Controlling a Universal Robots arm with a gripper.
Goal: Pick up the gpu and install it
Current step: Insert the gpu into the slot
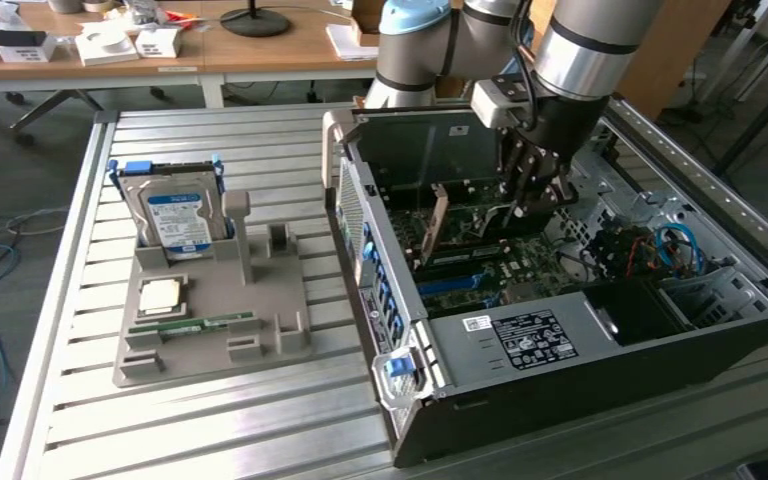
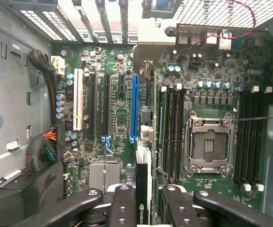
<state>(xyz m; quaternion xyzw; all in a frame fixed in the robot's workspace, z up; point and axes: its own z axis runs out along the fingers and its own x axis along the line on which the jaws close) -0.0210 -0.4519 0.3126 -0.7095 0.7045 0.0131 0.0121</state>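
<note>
The gpu (image 2: 143,182), a thin dark card with a green logo, shows edge-on between my two black fingers (image 2: 122,201). My gripper (image 2: 143,196) is shut on it. The card hangs over the green motherboard (image 2: 117,118), close beside the long blue slot (image 2: 135,106) and in line with it. I cannot tell whether the card touches the slot. In the exterior view my gripper (image 1: 534,200) reaches down into the open computer case (image 1: 598,340). There the gpu's tan-brown side (image 1: 434,225) stands upright toward the case's rear wall.
A grey holder tray (image 1: 211,345) lies at the exterior view's left of the case, with a silver blue-labelled hard drive (image 1: 177,215), a processor chip (image 1: 160,295) and a green RAM stick (image 1: 191,322). Inside the case are an open processor socket (image 2: 209,142), cable bundles (image 2: 41,153) and the rear slot covers (image 2: 98,19).
</note>
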